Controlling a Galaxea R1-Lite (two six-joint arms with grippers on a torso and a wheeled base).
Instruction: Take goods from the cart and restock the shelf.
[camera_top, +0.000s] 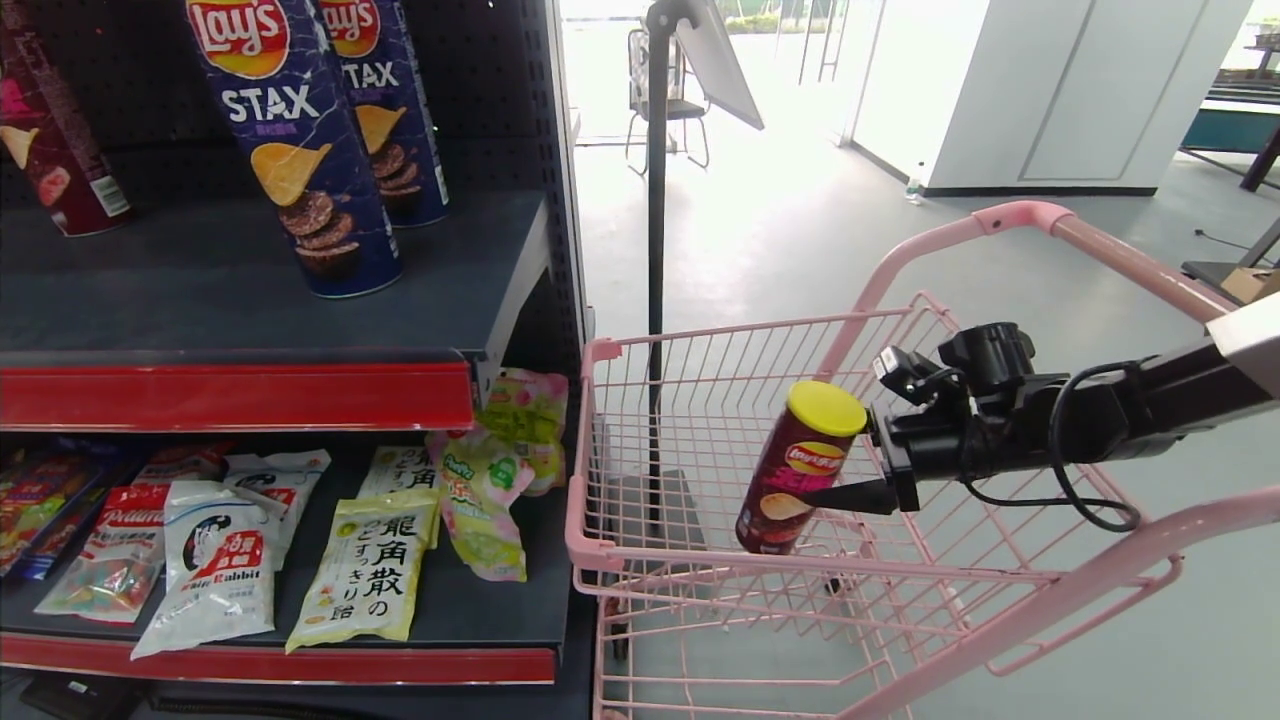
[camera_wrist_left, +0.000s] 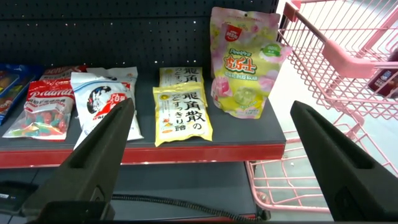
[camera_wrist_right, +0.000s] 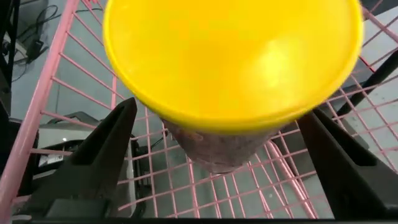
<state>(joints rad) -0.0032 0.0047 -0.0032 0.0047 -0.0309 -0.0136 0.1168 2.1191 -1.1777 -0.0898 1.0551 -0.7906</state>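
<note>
Head view: at four o'clock I see the right gripper open around a dark red chip can. The can rests tilted, yellow lid uppermost, inside the basket of the pink cart. The shelf stands at nine o'clock, just beside the cart. Two blue chip cans stand on its upper board at eleven o'clock, and snack bags lie on the lower board at eight o'clock.

Left wrist view: my left gripper has its fingers spread wide with nothing between them. Beyond it are the snack bags on the lower board, and a pink-and-green bag stands nearest the cart.

Right wrist view: the lid looms close, both fingers flank the can's body, and the cart's wire lies beyond.
</note>
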